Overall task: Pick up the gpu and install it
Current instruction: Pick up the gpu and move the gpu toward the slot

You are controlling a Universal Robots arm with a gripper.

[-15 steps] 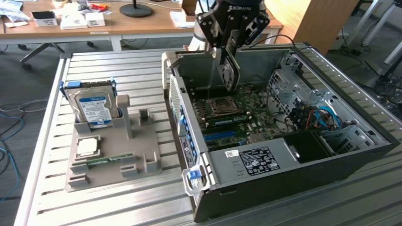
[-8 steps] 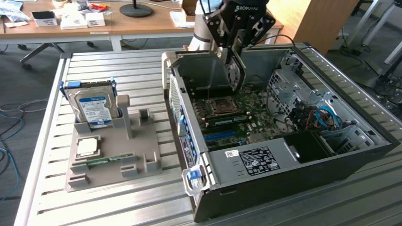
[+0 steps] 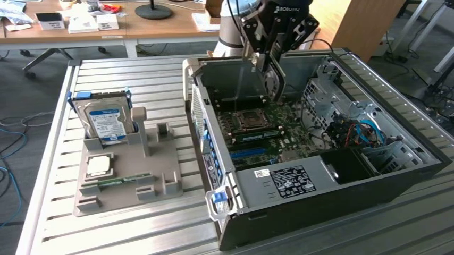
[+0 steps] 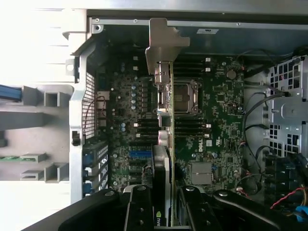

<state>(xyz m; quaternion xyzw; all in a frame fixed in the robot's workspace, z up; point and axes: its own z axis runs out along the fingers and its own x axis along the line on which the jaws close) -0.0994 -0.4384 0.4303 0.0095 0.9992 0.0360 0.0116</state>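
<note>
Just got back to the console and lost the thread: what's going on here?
The arm's gripper is closed on the gpu, holding it on edge above the motherboard inside the open computer case. The card does not look seated in a slot yet. The hard drive, processor and memory stick sit in the grey holder beside the case.

Even room light; the table (image 4: 33, 48) glares white in the wrist view.

gpu (image 3: 275, 85) | dark card, silvery bracket (image 4: 162, 45) | upright, edge-on | held above motherboard (image 3: 284, 127)
</note>
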